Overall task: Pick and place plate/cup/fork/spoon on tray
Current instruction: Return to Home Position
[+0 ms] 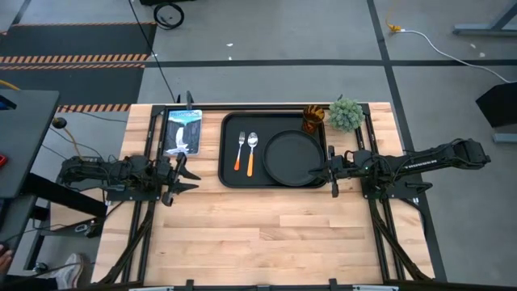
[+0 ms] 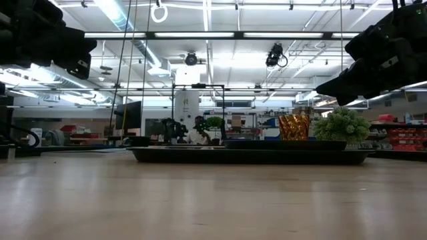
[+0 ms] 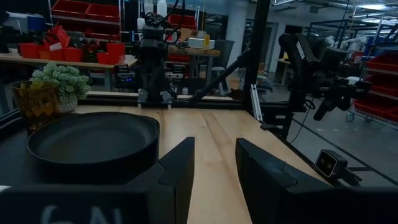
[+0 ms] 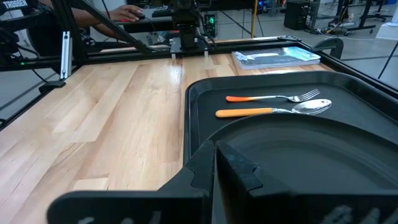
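The black tray (image 1: 230, 174) lies at the table's far middle. On it the round black plate (image 1: 293, 158) rests flat on the right half. The fork (image 1: 240, 151) and the spoon (image 1: 251, 153) lie side by side on the left half. The amber cup (image 1: 313, 120) stands at the tray's far right corner. My right gripper (image 1: 325, 171) is shut and empty. It is by the plate's right rim (image 4: 298, 127) and above it, and that gripper is held low. My left gripper (image 1: 182, 179) is open and empty, left of the tray.
A small green plant (image 1: 346, 115) stands just right of the cup. A blue-and-white picture card (image 1: 182, 131) lies left of the tray. Bare wood fills the near half of the table (image 1: 275, 234).
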